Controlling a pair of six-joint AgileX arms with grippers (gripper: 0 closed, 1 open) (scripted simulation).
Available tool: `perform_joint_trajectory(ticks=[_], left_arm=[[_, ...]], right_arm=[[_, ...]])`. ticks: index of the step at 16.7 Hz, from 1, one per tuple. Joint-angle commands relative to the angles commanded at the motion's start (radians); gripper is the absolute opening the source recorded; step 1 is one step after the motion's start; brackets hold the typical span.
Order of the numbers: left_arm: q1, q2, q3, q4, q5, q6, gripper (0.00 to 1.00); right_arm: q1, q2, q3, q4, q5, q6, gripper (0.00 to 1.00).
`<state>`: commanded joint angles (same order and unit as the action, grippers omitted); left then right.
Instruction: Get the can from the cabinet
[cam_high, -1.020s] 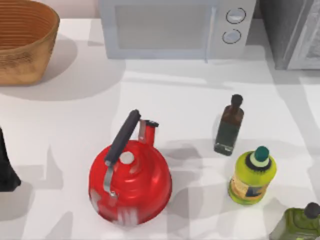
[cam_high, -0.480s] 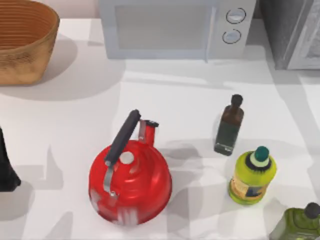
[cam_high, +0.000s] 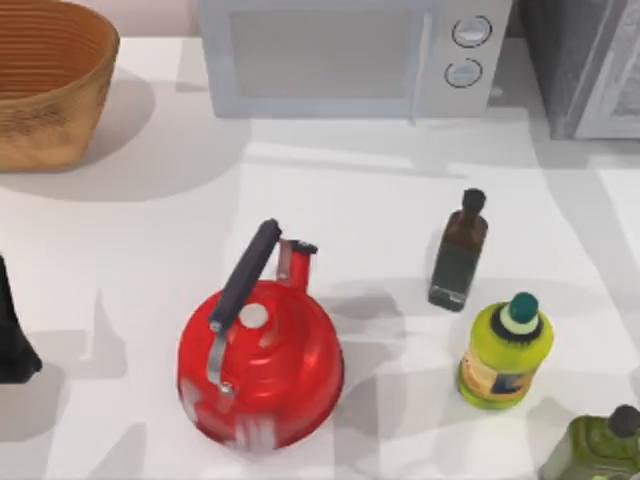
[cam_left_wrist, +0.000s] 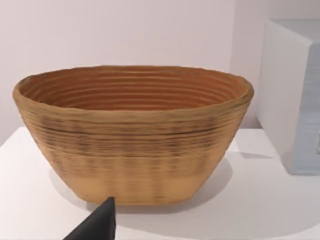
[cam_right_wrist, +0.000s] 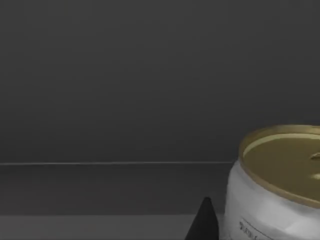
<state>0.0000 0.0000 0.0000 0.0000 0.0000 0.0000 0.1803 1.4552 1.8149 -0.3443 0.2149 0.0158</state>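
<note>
I can't tell how my right gripper's fingers (cam_right_wrist: 204, 222) stand beside the gold-lidded white can (cam_right_wrist: 275, 185) inside the dark cabinet (cam_right_wrist: 125, 90), while my left arm (cam_high: 12, 330) sits parked at the tabletop's (cam_high: 120, 230) nine o'clock edge, facing the wicker basket (cam_left_wrist: 132, 135).

White tabletop (cam_high: 130, 230) before me, wicker basket (cam_high: 45, 80), microwave (cam_high: 350, 55), red kettle (cam_high: 262, 362), dark glass bottle (cam_high: 458, 252), two green bottles (cam_high: 505, 350) (cam_high: 600, 445).

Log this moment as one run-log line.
stage: reaching for can | can: upright inside dark cabinet, ungrasped | right gripper fingertip: beside can | left arm: parked at table's left, facing basket
</note>
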Motion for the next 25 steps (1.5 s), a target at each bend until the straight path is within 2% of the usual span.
perform_joint_trajectory(ticks=[7, 15, 19, 25], left_arm=[[0.000, 0.000, 0.000, 0.000, 0.000, 0.000, 1.00], [0.000, 0.000, 0.000, 0.000, 0.000, 0.000, 1.00], [0.000, 0.000, 0.000, 0.000, 0.000, 0.000, 1.00], [0.000, 0.000, 0.000, 0.000, 0.000, 0.000, 1.00]], right_arm=[[0.119, -0.285, 0.013, -0.312, 0.096, -0.002, 0.00], [0.119, -0.316, -0.015, -0.318, 0.109, -0.001, 0.00], [0.086, -0.419, -0.199, -0.260, 0.083, -0.003, 0.00], [0.011, -0.710, -0.683, -0.091, -0.002, -0.007, 0.00]])
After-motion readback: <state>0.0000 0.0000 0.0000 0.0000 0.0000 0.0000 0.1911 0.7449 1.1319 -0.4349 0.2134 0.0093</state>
